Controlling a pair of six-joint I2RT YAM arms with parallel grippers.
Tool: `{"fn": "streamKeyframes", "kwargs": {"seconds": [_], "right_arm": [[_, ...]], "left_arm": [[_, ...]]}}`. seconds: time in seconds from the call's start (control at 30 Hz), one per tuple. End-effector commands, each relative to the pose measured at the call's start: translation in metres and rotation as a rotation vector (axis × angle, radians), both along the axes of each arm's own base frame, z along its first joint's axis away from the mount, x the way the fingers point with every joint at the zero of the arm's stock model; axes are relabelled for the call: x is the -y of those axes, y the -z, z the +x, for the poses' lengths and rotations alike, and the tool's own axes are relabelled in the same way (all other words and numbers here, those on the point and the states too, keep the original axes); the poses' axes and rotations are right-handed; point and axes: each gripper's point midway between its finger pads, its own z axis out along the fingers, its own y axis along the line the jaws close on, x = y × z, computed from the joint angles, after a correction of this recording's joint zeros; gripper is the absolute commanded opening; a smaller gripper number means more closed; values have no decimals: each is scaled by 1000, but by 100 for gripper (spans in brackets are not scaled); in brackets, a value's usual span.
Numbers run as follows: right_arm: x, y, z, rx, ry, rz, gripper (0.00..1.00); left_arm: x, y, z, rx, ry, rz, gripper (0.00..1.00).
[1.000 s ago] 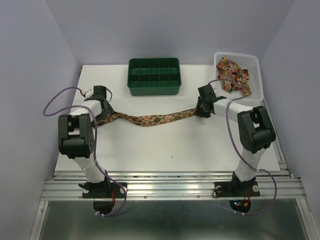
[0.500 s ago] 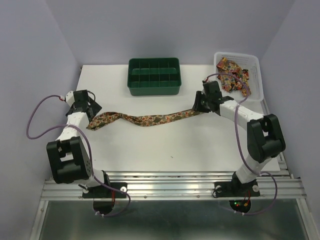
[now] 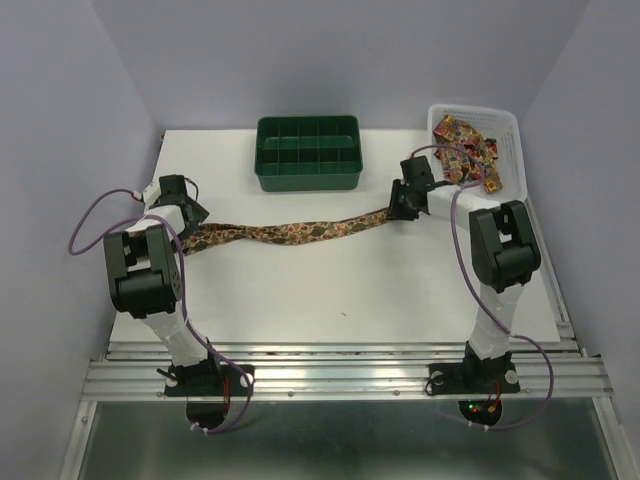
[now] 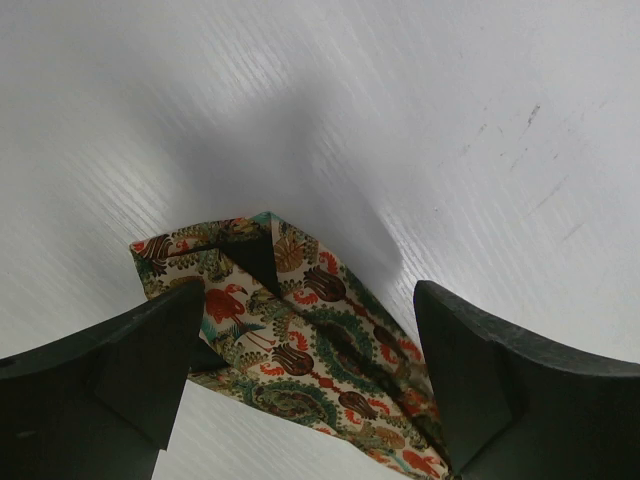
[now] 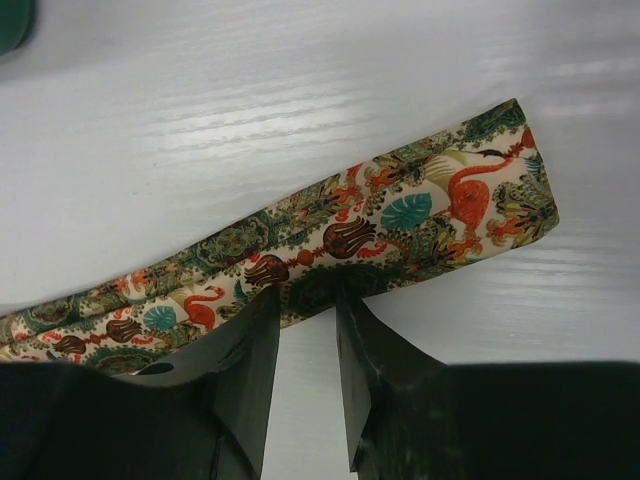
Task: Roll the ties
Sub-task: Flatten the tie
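Left gripper [image 4: 308, 300] is spread wide over one end of the tie [image 3: 300, 230], which lies long across the table [image 3: 330, 290]. Right gripper [image 5: 305, 300] is almost closed at the other end; it does not pinch the tie.

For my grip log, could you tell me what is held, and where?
The right gripper is part open over the tie's long edge near one end, not pinching it; the left gripper is open, holding nothing.
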Motion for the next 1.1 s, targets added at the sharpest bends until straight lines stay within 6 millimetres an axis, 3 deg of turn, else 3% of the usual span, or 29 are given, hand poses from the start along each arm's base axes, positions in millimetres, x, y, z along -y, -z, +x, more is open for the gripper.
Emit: {"fn": "streamKeyframes", "kwargs": {"seconds": [0.0,0.23,0.3,0.37,0.5,0.63,0.77,0.83,1.0,1.07], "right_arm": [[41,23,-11,-105,114,-97,35],[66,18,-18,-125,179,-155,35],[67,12,-19,-122,179,-156,35],[55,4,-20,-100,125,-102,35],[29,-27,-22,-18,-12,19,35],[4,-79,-32,148,-138,113,40],[-4,-110,-31,286,-171,152,44],[-7,-115,-25,322,-184,160,48],[-21,-105,0,348,-215,68,54],[-31,-103,11,384,-215,31,64]], "left_arm": [[-3,23,-17,-93,-32,-6,99],[-14,16,-29,-137,-45,50,99],[-14,15,-35,-161,-36,52,99],[-9,9,-31,-137,-10,31,99],[4,-14,-22,-42,66,-6,99],[5,-59,-23,83,65,20,99],[8,-90,-26,169,43,24,99],[23,-100,-23,209,67,3,99],[65,-114,-8,288,179,-37,99],[91,-112,-2,311,240,-58,99]]}}
